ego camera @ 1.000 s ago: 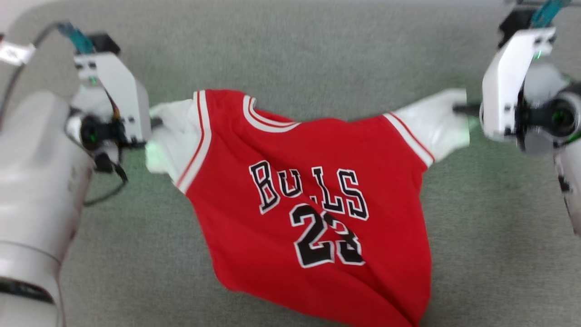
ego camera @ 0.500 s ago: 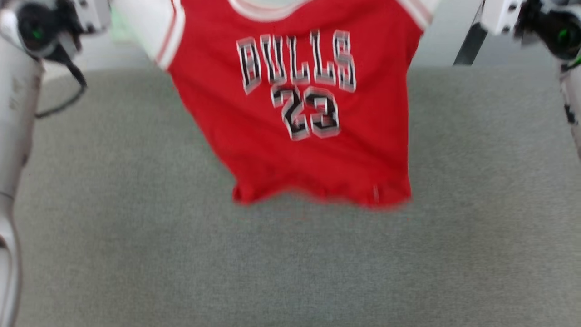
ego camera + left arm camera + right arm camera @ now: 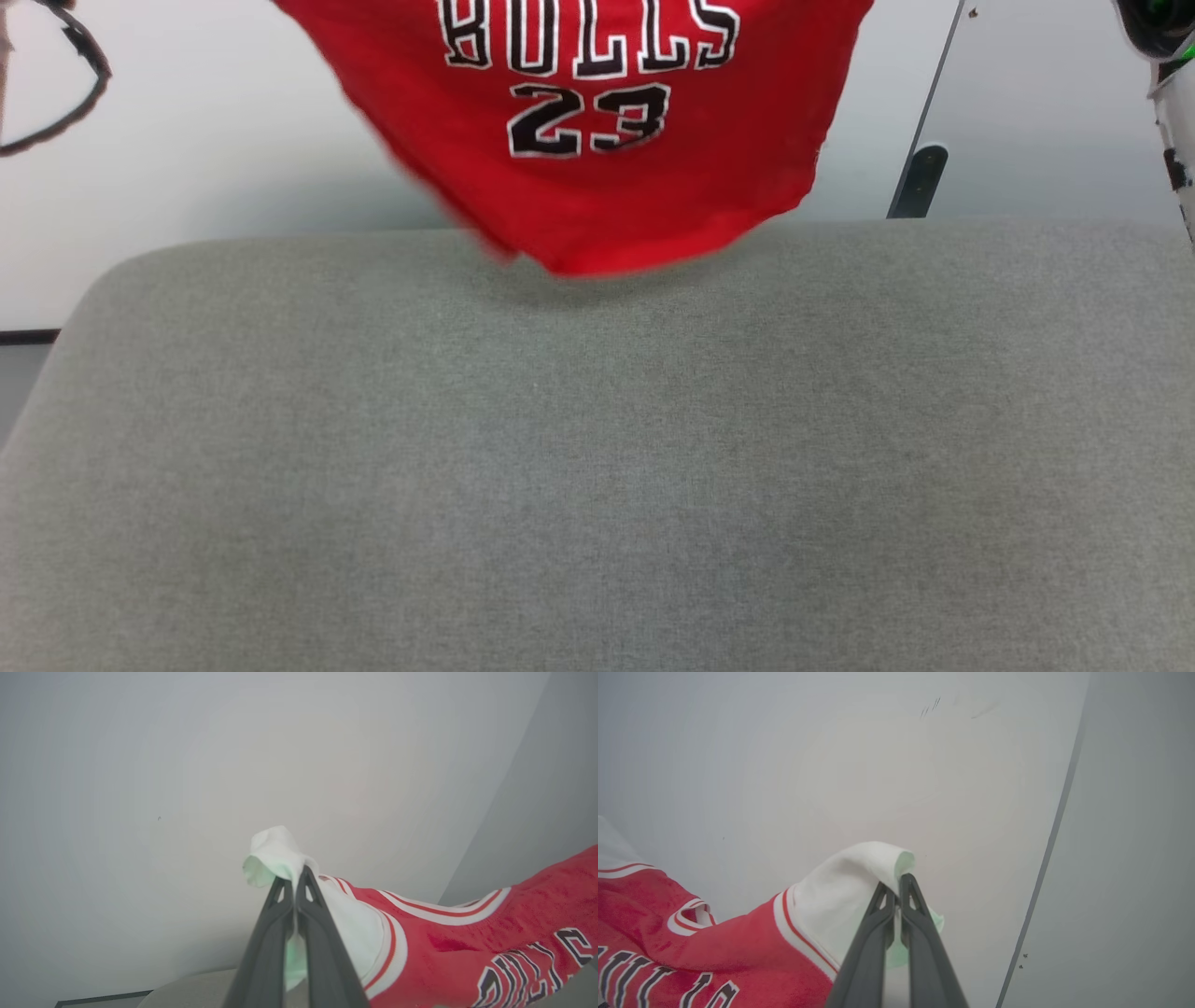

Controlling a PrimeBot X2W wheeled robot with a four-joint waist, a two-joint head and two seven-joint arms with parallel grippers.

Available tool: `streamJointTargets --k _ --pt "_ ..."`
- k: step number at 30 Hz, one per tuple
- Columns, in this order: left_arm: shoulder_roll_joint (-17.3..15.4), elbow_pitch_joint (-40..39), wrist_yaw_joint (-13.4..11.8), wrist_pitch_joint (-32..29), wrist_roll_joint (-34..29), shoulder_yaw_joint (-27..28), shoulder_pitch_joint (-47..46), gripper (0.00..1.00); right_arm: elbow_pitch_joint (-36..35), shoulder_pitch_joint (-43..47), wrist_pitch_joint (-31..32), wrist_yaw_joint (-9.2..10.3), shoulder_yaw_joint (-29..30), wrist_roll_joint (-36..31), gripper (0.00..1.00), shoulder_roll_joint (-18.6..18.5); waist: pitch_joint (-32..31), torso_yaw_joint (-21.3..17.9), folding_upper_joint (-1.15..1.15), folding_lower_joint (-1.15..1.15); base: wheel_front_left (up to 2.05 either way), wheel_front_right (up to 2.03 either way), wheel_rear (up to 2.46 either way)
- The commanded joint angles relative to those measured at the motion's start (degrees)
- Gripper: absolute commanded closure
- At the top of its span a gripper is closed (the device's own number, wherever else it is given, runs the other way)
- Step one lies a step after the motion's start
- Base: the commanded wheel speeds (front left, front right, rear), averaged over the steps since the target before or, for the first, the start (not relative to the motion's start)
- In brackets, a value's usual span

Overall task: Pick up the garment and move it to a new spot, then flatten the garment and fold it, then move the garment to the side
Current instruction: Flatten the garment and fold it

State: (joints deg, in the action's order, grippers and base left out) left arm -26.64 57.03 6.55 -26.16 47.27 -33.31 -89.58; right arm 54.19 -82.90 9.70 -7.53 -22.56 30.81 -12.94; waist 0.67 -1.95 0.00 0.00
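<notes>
the grey fabric-covered counter [image 3: 597,467] spreads across most of the head view, with a pale wall [image 3: 187,140] behind it. the garment [image 3: 607,201], the red jersey with "bulls" and 23 on the chest, hangs in the air over the counter's far edge. its hem is low above the fabric, slightly blurred, and casts a soft shadow below. whether the hem brushes the surface i cannot tell. the cloth is pulled out sideways between the 2 arms.

the left gripper [image 3: 295,882] is clenched on the left-side sleeve [image 3: 273,851], its fingers pinched together with white cloth bunched above the tips. the right gripper [image 3: 896,884] is clamped the same way on the right-side sleeve [image 3: 840,886].

this looks like step 1, the carry to a new spot, with flattening yet to come. the next move likely calls for lowering both arms evenly and letting the hem land first. then the shoulders can be drawn back so the front lies smooth, with both grips kept tight until the cloth is down.
</notes>
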Motion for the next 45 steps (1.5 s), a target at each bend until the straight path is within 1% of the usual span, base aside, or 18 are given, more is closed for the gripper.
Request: streamJointTargets --k 1,5,9,13,16,19,21,23,26,29,32,34,36,39,40,42,43,45 --pt "0.0 0.4 0.1 0.2 0.0 -0.1 -0.4 1.00 0.8 -0.8 -0.5 0.09 -0.1 1.2 1.00 0.2 0.2 0.0 0.00 0.00 0.00 0.00 0.00" --pt "-0.3 0.3 0.3 0.4 -0.3 -0.4 -1.7 1.00 2.3 -3.3 -1.5 0.09 -0.7 2.6 1.00 -0.5 2.8 -0.2 0.00 0.00 0.00 0.00 0.00" --pt "-0.6 -0.2 0.4 0.9 -0.4 -0.7 -3.1 1.00 3.4 -6.3 -2.8 0.09 -1.3 2.8 1.00 -1.0 7.7 -0.6 0.00 0.00 0.00 0.00 0.00" --pt "-1.2 -1.2 0.5 2.1 -1.5 -1.5 -6.1 1.00 4.9 -10.2 -6.3 0.09 -0.9 1.3 1.00 -1.2 14.5 -1.0 0.00 0.00 0.00 0.00 0.00" --pt "-1.7 -1.7 0.6 4.4 -3.1 -2.3 -8.2 1.00 6.8 -13.2 -10.6 0.09 0.0 -0.7 1.00 -1.1 20.0 -1.3 0.00 0.00 0.00 0.00 0.00" --pt "-1.5 -2.3 0.7 8.1 -4.6 -2.9 -11.2 1.00 9.1 -16.5 -16.8 0.09 1.0 -3.6 1.00 -1.0 24.7 -1.3 0.00 0.00 0.00 0.00 0.00" --pt "-1.7 -2.6 0.8 11.8 -6.0 -2.9 -14.1 1.00 10.7 -19.0 -21.3 0.09 1.8 -6.5 1.00 -1.1 27.3 -1.3 0.00 0.00 0.00 0.00 0.00" --pt "-1.4 -2.9 0.7 16.0 -7.4 -2.8 -17.2 1.00 11.7 -21.7 -23.7 0.09 3.2 -9.3 1.00 -1.5 30.2 -1.0 0.00 0.00 0.00 0.00 0.00" --pt "-0.6 -2.7 0.3 20.4 -8.5 -2.5 -22.0 1.00 11.7 -25.3 -24.8 0.09 5.7 -13.9 1.00 -2.4 35.0 -0.2 0.00 0.00 0.00 0.00 0.00" --pt "0.2 -3.0 0.4 24.2 -9.1 -2.1 -26.9 1.00 7.3 -28.6 -24.9 0.09 9.7 -19.0 1.00 -3.6 41.0 1.2 0.00 0.00 0.00 0.00 0.00" --pt "1.3 -2.8 0.7 27.7 -9.1 -2.5 -28.3 1.00 3.3 -27.2 -24.8 0.08 13.8 -23.8 1.00 -2.9 45.9 2.8 0.00 0.00 0.00 0.00 0.00" --pt "1.7 -2.3 0.9 29.9 -8.2 -2.3 -28.5 1.00 1.2 -26.2 -24.8 0.08 16.1 -26.3 1.00 -1.7 48.2 3.6 0.00 0.00 0.00 0.00 0.00" --pt "2.3 -1.5 0.9 31.8 -7.5 -2.3 -27.2 1.00 0.3 -24.7 -24.8 0.09 18.4 -28.0 1.00 -0.6 49.3 4.1 0.00 0.00 0.00 0.00 0.00" --pt "3.2 0.3 1.0 33.7 -6.5 -3.3 -24.3 1.00 -0.7 -21.4 -24.8 0.09 19.8 -30.0 1.00 0.9 48.6 4.7 0.00 0.00 0.00 0.00 0.00" --pt "3.5 0.7 0.9 34.0 -6.0 -3.5 -23.4 1.00 -1.1 -20.4 -24.8 0.09 19.4 -31.0 1.00 1.2 47.8 4.9 0.00 0.00 0.00 0.00 0.00" --pt "3.5 1.1 0.9 34.0 -5.0 -4.4 -21.8 1.00 -0.9 -18.7 -24.9 0.09 19.0 -30.2 1.00 2.3 45.8 5.0 0.00 0.00 0.00 0.00 0.00" --pt "3.4 1.4 0.9 33.4 -4.0 -4.6 -20.6 1.00 -0.9 -18.1 -24.9 0.09 18.3 -30.5 1.00 2.2 44.8 5.1 0.00 0.00 0.00 0.00 0.00" --pt "3.4 0.7 0.9 32.3 -2.6 -6.1 -17.9 1.00 0.5 -15.9 -24.9 0.09 16.9 -28.5 1.00 3.0 42.2 5.1 0.00 0.00 0.00 0.00 0.00"
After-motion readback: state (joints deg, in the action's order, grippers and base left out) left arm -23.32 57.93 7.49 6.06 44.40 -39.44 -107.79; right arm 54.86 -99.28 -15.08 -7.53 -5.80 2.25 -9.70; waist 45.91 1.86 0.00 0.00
